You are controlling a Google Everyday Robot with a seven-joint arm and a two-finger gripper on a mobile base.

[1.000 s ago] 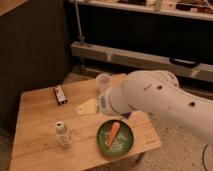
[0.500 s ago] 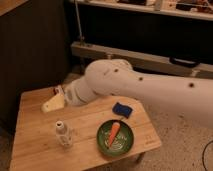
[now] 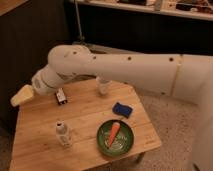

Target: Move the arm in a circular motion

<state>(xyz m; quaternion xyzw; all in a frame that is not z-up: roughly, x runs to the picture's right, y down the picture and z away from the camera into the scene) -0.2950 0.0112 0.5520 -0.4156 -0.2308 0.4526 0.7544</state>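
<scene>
The arm (image 3: pixel 125 65) is a thick glossy white jointed limb with small dark holes, reaching from the right edge across to the left. It ends in a cream-yellow pointed gripper (image 3: pixel 22 95) that hangs over the left rear edge of the wooden table (image 3: pixel 90 122), above nothing in particular. The gripper holds no visible object.
On the table lie a green plate (image 3: pixel 125 145) with a carrot (image 3: pixel 114 133), a blue sponge (image 3: pixel 121 109), a small clear bottle (image 3: pixel 62 134), a dark snack bar (image 3: pixel 61 95) and a white cup (image 3: pixel 102 86) partly behind the arm. A dark shelf unit stands behind.
The arm has swung further left and stretched out. The gripper moved from over the table's left part to beyond its left rear edge, uncovering the snack bar and the cup.
</scene>
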